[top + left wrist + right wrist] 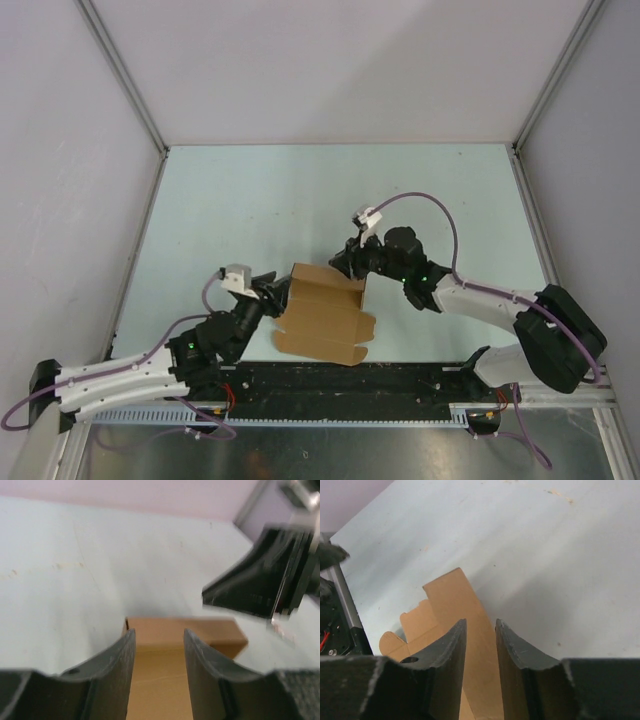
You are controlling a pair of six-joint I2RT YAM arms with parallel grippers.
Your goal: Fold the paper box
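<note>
The paper box [322,315] is a brown cardboard die-cut sheet, partly folded, lying near the table's front middle with a wall raised along its far side. My left gripper [278,293] is at the box's left edge. In the left wrist view [159,632] its jaws are apart, with the box's floor and far wall [210,630] showing between them. My right gripper [345,262] is at the box's far right corner. In the right wrist view [480,622] its jaws stand narrowly apart over a cardboard strip [451,594], seen face-on. The right gripper also shows blurred in the left wrist view [260,587].
The pale green table [330,200] is enclosed by white walls with metal frame posts [140,110]. A black rail [330,385] runs along the near edge between the arm bases. A purple cable [430,205] loops above the right wrist.
</note>
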